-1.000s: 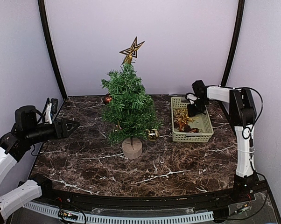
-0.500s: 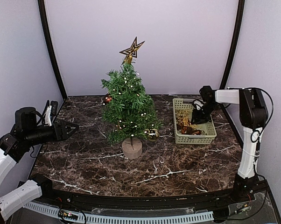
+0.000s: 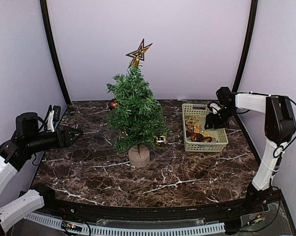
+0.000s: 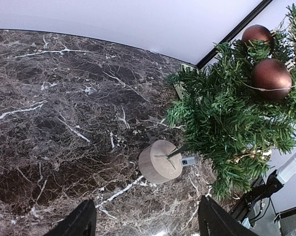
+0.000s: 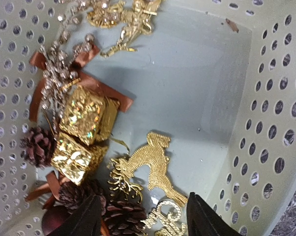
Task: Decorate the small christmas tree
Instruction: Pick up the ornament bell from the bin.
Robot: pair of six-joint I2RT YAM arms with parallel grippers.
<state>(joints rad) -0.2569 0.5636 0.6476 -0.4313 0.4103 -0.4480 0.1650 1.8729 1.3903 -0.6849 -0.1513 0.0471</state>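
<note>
Dark marbled desk (image 3: 187,172) stands between pale lilac walls (image 3: 187,44). The small christmas tree (image 3: 135,110) stands mid-desk, topped by a gold star (image 3: 139,51); its far side is hidden. The right tool (image 5: 143,211), released and empty, hovers over the green basket (image 3: 205,146) of gold trinkets (image 5: 84,118). The left tool (image 4: 147,209), likewise released, hangs near the desk's left edge.

Looks like a robotics lab test cell rather than a home. Plain pale walls (image 3: 187,49) closing in on three sides, black curved poles (image 3: 52,54) at 10 and 2 o'clock, a dark marble-patterned tabletop (image 3: 138,182). Left arm (image 3: 0,177) bolted at 7 o'clock, right arm (image 3: 261,167) at 5 o'clock, ribbed cable track (image 3: 138,229) and loose wiring along the 6 o'clock edge.
</note>
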